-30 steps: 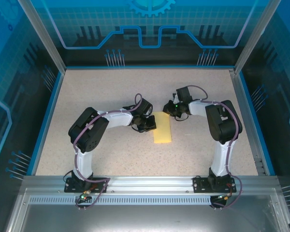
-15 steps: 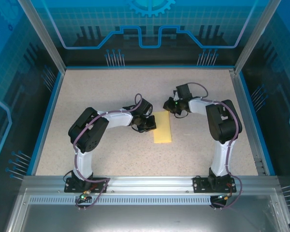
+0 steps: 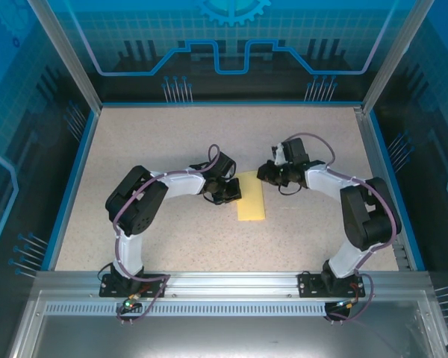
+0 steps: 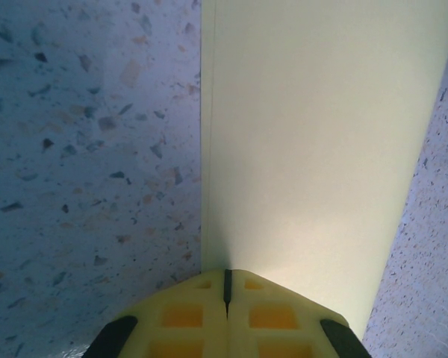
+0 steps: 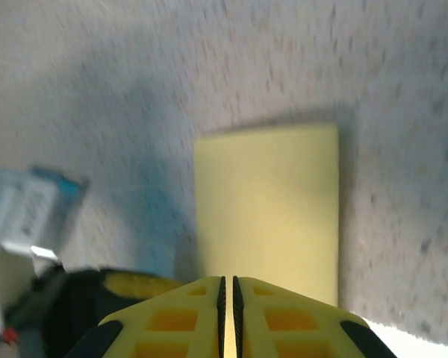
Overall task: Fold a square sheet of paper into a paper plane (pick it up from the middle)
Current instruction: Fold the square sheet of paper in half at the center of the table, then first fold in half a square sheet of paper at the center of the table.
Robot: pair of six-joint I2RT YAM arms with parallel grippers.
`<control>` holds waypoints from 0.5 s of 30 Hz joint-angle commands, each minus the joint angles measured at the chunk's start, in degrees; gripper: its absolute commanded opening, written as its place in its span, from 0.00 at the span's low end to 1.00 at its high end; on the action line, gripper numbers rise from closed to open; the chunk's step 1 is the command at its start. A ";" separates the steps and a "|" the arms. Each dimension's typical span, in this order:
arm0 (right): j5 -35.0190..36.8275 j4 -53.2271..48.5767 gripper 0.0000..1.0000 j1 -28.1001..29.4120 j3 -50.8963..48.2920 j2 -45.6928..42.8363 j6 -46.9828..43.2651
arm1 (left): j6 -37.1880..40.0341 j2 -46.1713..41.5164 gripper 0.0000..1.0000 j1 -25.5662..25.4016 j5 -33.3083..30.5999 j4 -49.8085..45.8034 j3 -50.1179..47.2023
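Sheet of paper (image 3: 252,198) lies flat mid-table (image 3: 172,142), folded into a narrow pale-yellow rectangle with its long axis running away from the arm bases. Left claw (image 3: 228,195) is clenched, fingertips together right at the sheet's left long edge and on the paper in the left wrist view (image 4: 226,294). Right claw (image 3: 267,173) sits at the sheet's far end, fingers drawn together to a thin slit (image 5: 225,291); the blurred view doesn't show it holding anything.
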 commanded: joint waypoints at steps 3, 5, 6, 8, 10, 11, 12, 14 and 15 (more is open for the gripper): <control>-5.99 -4.37 0.12 2.03 -1.12 1.24 -4.71 | 1.57 1.53 0.00 -0.84 -3.57 -8.87 -2.54; -5.84 -5.55 0.11 2.13 -0.04 2.92 -5.60 | 1.56 1.54 0.00 -0.87 -3.56 -9.07 -2.38; -5.53 -5.66 0.11 2.15 0.16 3.51 -5.80 | 1.65 1.53 0.00 -0.84 -3.57 -9.17 -2.30; -4.52 -6.19 0.11 2.07 0.46 4.41 -6.52 | 1.83 1.54 0.00 -0.86 -3.65 -9.49 -2.02; -3.80 -6.47 0.11 1.72 0.57 5.14 -7.07 | 2.05 1.44 0.00 -0.86 -3.70 -9.86 -1.60; -3.86 -6.40 0.11 1.37 0.32 5.50 -7.28 | 2.16 1.42 0.00 -0.88 -3.68 -10.04 -1.41; -3.88 -6.19 0.10 1.04 0.00 5.76 -7.43 | 2.27 1.36 0.00 -0.83 -3.67 -10.14 -1.17; -4.20 -5.86 0.11 0.27 -0.78 6.36 -7.88 | 2.49 1.20 0.00 -0.88 -3.65 -10.36 -0.78; -4.62 -5.60 0.10 -0.18 -1.08 6.65 -8.05 | 2.63 1.11 0.00 -0.84 -3.65 -10.45 -0.68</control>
